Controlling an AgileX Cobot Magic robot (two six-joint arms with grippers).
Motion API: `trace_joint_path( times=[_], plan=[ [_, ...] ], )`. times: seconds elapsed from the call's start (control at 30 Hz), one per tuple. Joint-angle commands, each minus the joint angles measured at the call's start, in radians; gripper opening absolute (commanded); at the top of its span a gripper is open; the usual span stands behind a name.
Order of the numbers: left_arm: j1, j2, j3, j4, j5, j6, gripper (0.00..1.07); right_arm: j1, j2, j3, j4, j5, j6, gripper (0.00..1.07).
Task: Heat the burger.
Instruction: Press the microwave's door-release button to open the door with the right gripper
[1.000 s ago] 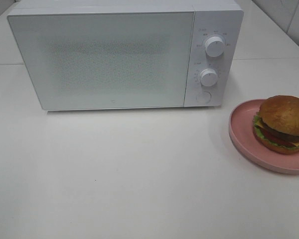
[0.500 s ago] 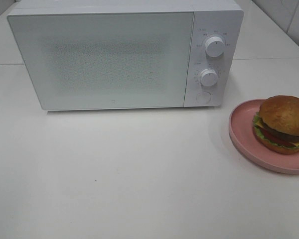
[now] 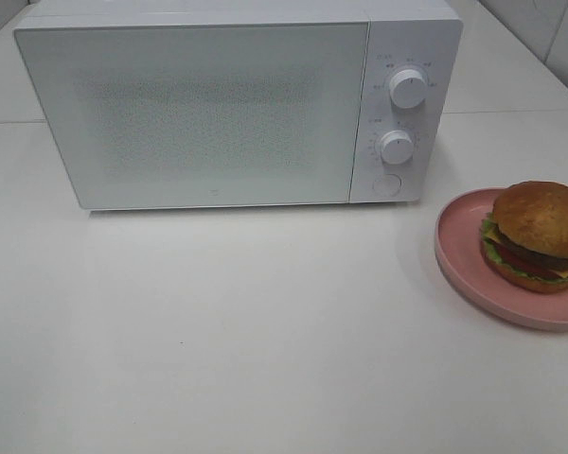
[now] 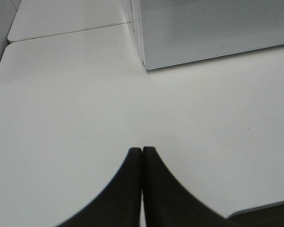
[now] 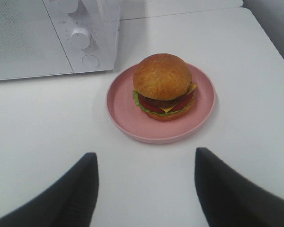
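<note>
The burger with a golden-brown bun, lettuce, cheese and tomato sits on a pink round plate at the right edge of the white table; it also shows in the right wrist view on the plate. A white microwave with its door closed stands at the back. Neither gripper shows in the exterior high view. My right gripper is open and empty, some way short of the plate. My left gripper is shut and empty over bare table, near the microwave's left corner.
The microwave has two knobs and a round button on its right panel. A seam between table tops runs behind the microwave. A grey wall borders the table's right side.
</note>
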Motion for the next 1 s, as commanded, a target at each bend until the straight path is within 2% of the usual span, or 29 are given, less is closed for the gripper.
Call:
trace_joint_path(
  times=[0.03,1.0],
  plan=[
    [-0.001,-0.020,-0.001,0.000,-0.011,-0.001,0.00,-0.001,-0.018,0.000,-0.005,-0.011,-0.001,0.58],
    [-0.001,-0.020,-0.001,0.000,-0.011,-0.001,0.00,-0.001,-0.018,0.000,-0.006,-0.012,-0.001,0.58]
  ],
)
